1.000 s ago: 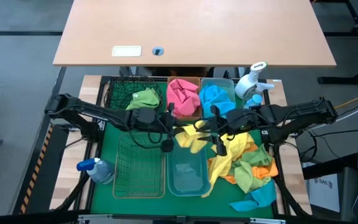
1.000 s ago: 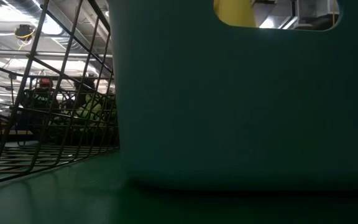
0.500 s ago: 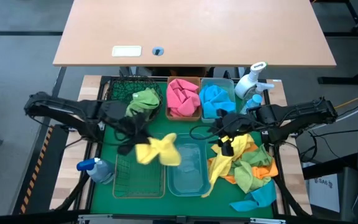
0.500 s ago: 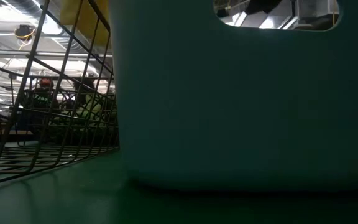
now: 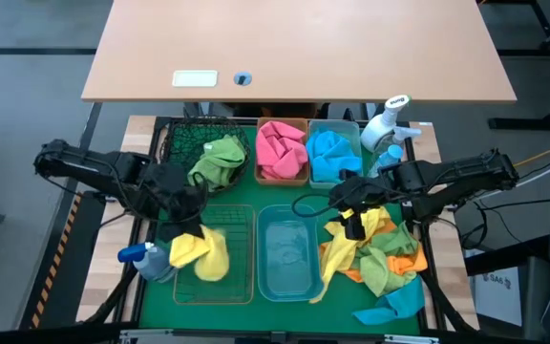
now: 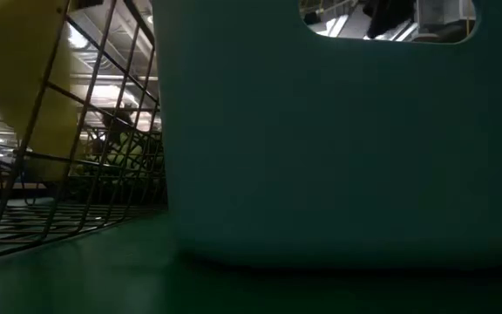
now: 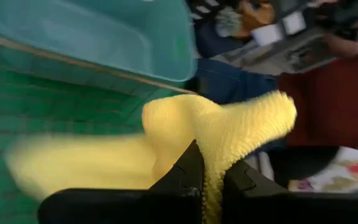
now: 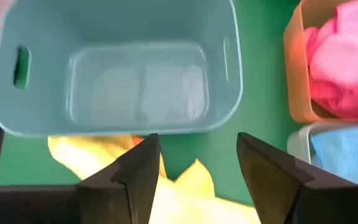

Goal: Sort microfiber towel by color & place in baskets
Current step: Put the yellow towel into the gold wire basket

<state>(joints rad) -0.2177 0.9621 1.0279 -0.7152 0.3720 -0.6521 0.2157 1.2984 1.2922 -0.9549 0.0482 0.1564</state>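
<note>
Flanking wire basket: spray bottle, pale bin

Pale blue bin open & empty inside, free entry from above; wire basket partly blocked by yellow towel, towel pile crowds mat's right side.

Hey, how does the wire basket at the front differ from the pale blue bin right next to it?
The wire basket is open metal mesh you can see through; the pale blue bin has solid translucent plastic walls. The left end effector holds a yellow towel over the wire basket, while the pale blue bin has no towel in it. Both are rectangular and sit side by side on the green mat.
</note>
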